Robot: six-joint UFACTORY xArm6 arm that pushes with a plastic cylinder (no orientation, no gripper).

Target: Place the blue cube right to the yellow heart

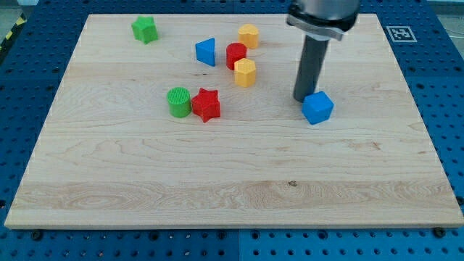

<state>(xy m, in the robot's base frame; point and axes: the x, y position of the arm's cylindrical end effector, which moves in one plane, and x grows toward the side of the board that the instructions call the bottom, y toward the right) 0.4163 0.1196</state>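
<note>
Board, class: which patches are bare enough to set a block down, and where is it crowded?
Bare: the whole strip along the view's bottom edge of the board, below the red star and blue cube; also the view's right side. Crowded: the top-middle cluster around the red cylinder. My tip touches the cube.

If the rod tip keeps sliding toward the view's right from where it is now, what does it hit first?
My tip sits right beside the blue cube, at its upper-left edge and seemingly touching, so it would meet that cube first. Depth is hard to judge.

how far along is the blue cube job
Done: nothing yet; the blue cube sits well toward the view's bottom right of the yellow heart. In hand: my tip is against the cube's upper left. Left: pushing it up level with the heart's right side.
</note>
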